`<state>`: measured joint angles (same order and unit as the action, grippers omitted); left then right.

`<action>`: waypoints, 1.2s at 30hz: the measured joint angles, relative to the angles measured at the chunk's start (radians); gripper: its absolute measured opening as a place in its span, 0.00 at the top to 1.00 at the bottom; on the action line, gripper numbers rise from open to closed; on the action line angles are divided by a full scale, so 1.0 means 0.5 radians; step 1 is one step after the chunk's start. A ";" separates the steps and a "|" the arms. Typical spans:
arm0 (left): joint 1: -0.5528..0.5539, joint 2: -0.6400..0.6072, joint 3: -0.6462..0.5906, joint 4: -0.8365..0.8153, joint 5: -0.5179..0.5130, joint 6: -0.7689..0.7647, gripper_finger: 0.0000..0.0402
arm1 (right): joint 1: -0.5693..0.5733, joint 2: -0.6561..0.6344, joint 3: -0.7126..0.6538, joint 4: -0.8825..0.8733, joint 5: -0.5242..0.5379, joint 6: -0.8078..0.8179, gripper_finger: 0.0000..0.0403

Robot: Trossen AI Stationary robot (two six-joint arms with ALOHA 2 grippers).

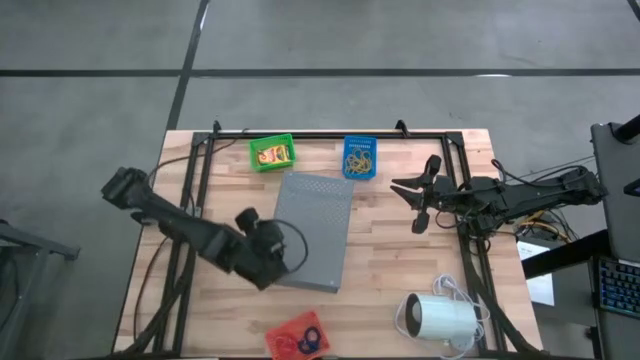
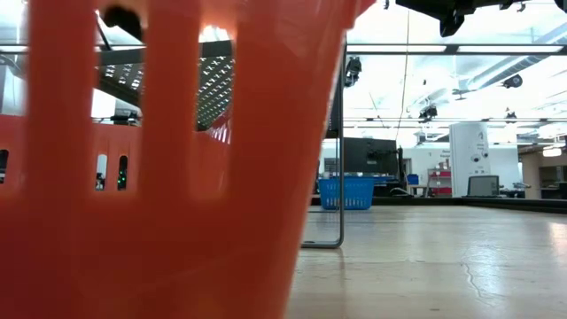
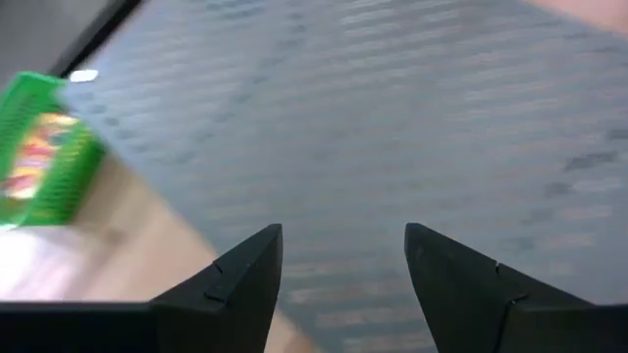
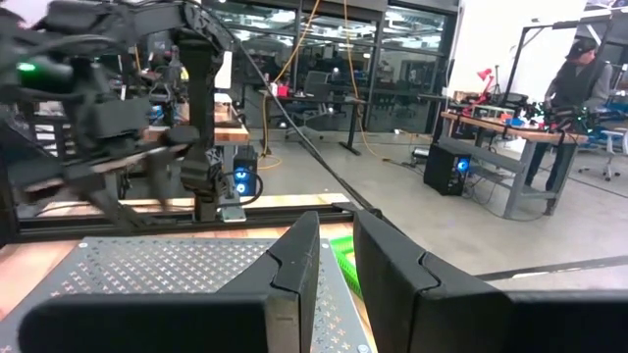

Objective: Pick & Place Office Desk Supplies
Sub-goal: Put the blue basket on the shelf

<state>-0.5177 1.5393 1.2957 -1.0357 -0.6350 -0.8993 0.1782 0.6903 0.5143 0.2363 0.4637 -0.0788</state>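
Nearest the front edge of the counter (image 1: 400, 250), below the grey slab (image 1: 315, 228), the red basket (image 1: 297, 337) holds the rings. The left pincer (image 3: 343, 260) hovers over the slab's lower left corner, jaws apart and empty; it should probably clear the slab before descending on any supply. Right of the slab, the right pincer (image 1: 420, 200) waits, fingers narrowly apart, holding nothing. Beyond the slab sit the green basket (image 1: 271, 153) with crayon boxes and the blue basket (image 1: 360, 157) with rubber bands.

Four cameras on one desk (image 1: 400, 240)
High view looks straight down; low view sits at desk level, close behind the orange basket (image 2: 151, 177); each wrist view looks forward past its own arm's fingers, both sharing the grey slab (image 4: 157, 265)
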 joint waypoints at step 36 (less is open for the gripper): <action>1.554 -0.951 -0.814 0.779 0.552 0.833 0.45 | 0.000 0.000 0.000 0.001 0.000 0.000 0.84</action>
<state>0.2591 1.0638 0.8886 -0.6463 -0.3587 -0.4829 0.1783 0.6902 0.5141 0.2367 0.4637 -0.0788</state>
